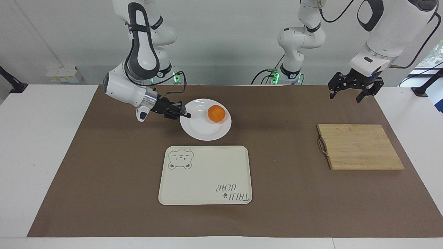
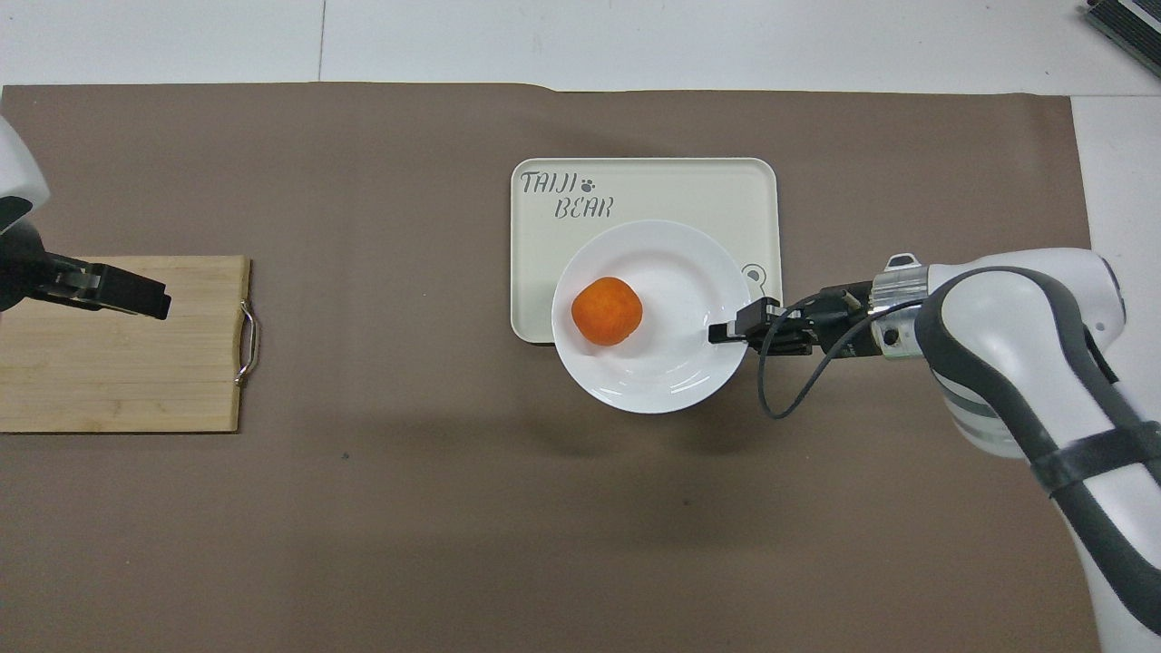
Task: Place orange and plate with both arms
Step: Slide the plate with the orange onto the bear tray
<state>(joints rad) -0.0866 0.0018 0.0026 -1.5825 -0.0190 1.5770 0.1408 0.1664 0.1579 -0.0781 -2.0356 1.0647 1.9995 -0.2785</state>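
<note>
Item: plate (image 1: 204, 129), rim pinched in my shut right jaws (image 1: 185, 114), raised level above the worktop near the tray (image 1: 207, 186) so the orange (image 1: 216, 113) stays seated; left jaws (image 1: 350, 92) spread empty, waiting over the cutting board (image 1: 360, 147).
</note>
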